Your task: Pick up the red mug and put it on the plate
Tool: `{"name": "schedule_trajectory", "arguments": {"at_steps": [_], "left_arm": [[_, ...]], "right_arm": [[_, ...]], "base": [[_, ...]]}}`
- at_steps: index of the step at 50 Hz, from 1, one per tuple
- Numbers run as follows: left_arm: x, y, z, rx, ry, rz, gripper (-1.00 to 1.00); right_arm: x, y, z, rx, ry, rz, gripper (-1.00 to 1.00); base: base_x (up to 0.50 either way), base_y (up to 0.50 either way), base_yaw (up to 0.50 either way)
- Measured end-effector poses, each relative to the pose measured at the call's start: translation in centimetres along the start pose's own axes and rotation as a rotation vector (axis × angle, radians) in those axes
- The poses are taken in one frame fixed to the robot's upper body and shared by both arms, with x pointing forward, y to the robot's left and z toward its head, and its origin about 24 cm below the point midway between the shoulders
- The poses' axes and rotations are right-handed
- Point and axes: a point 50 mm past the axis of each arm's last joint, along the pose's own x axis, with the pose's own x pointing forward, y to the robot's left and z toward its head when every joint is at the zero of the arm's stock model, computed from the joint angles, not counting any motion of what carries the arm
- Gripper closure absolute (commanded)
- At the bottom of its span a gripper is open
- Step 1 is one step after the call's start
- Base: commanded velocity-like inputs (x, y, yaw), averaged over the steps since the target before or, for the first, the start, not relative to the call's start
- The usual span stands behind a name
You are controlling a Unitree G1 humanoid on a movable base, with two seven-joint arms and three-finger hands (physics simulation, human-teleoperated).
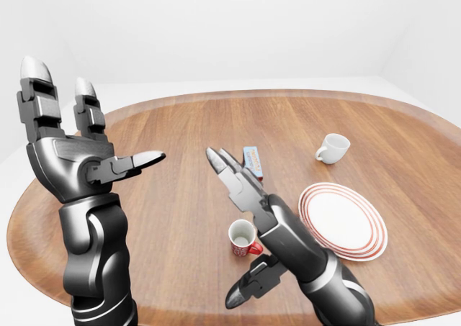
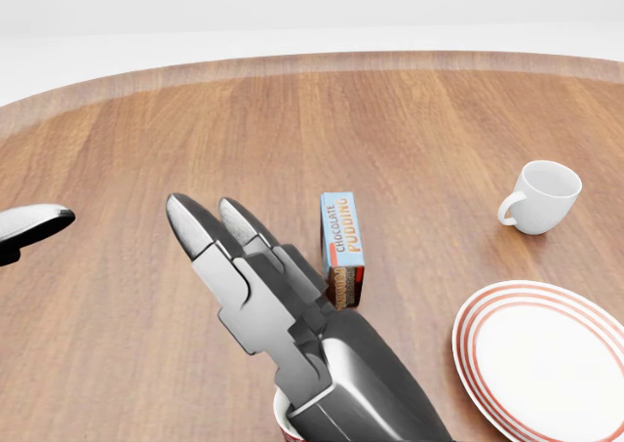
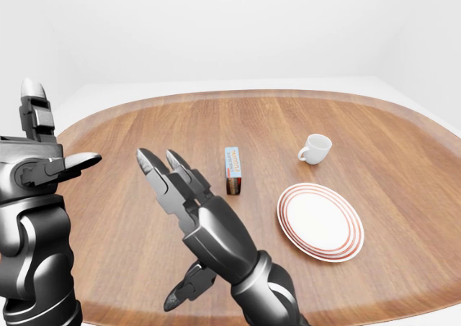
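Right hand: fingers straight and spread, holding nothing; thumb hangs apart below the palm; hand hovers above the red mug, not touching it as far as the left-eye view shows; in the head view the palm covers nearly all of the mug

Left hand: raised at the left of the left-eye view, fingers upright and splayed, thumb pointing right; empty; well apart from everything on the desk

Red mug: upright on the desk, white inside, handle to its right in the left-eye view; sits left of the plate, near but not touching it

Plate: white with red rings, flat on the desk, nothing on it

Chocolate pudding box: lying on the desk above the mug in the head view, apart from it

White cup: above the plate, handle to its left, upright
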Motion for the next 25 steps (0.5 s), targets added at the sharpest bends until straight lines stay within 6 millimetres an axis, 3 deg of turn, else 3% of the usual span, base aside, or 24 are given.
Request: {"name": "schedule_trajectory", "arguments": {"at_steps": [25], "left_arm": [[0.0,0.2,-0.2,0.006,0.008,0.006,-0.94]], "right_arm": [[1.2,0.7,-1.0,-0.186,0.081,0.185,-1.00]], "base": [[0.00,0.00,0.00]]}}
